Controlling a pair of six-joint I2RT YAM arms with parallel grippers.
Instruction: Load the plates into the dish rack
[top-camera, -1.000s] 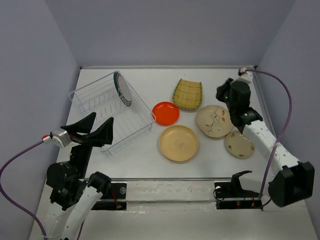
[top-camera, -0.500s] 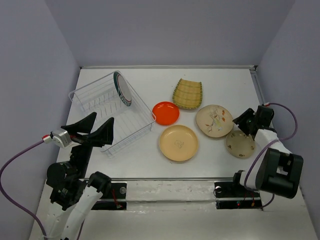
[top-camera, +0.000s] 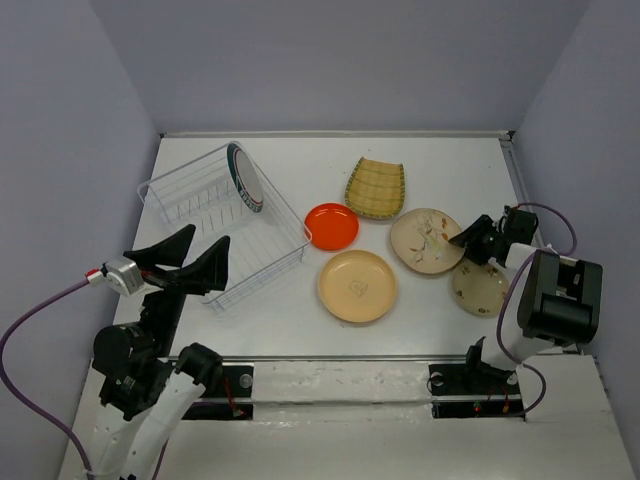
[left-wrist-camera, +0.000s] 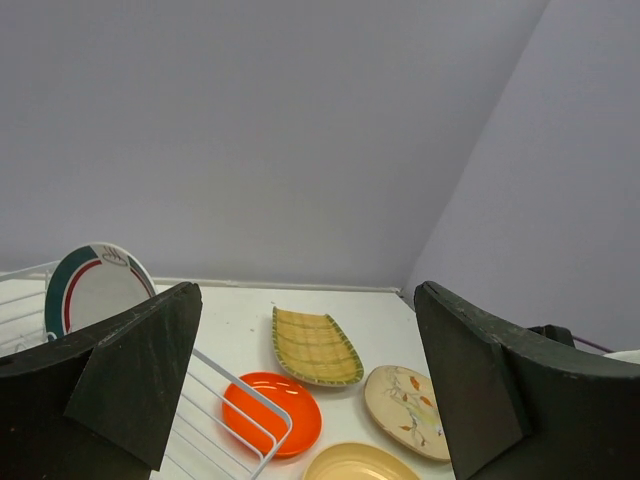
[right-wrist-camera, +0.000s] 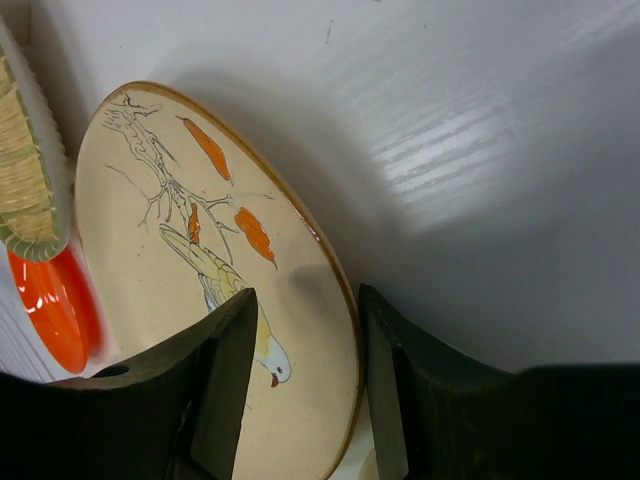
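Observation:
The white wire dish rack (top-camera: 215, 225) stands at the left with the green-rimmed white plate (top-camera: 245, 178) upright in its far end. Flat on the table lie the yellow woven dish (top-camera: 375, 187), orange-red plate (top-camera: 331, 226), tan plate (top-camera: 357, 286), cream bird-painted plate (top-camera: 420, 240) and a small cream plate (top-camera: 480, 288). My right gripper (top-camera: 468, 240) is open; in the right wrist view (right-wrist-camera: 305, 320) its jaws straddle the bird plate's (right-wrist-camera: 190, 260) right rim. My left gripper (top-camera: 190, 262) is open and empty, above the rack's near corner.
The left wrist view shows the rack's wire corner (left-wrist-camera: 235, 385), the orange-red plate (left-wrist-camera: 275, 410), woven dish (left-wrist-camera: 315, 345) and bird plate (left-wrist-camera: 405, 408) ahead. Grey walls close in the table's left, back and right sides. The right arm's cable loops to the right of the small cream plate.
My right arm has swung from the far right corner down and toward the near side to the bird plate's right edge, jaws now around its rim. The left arm and plates have not moved.

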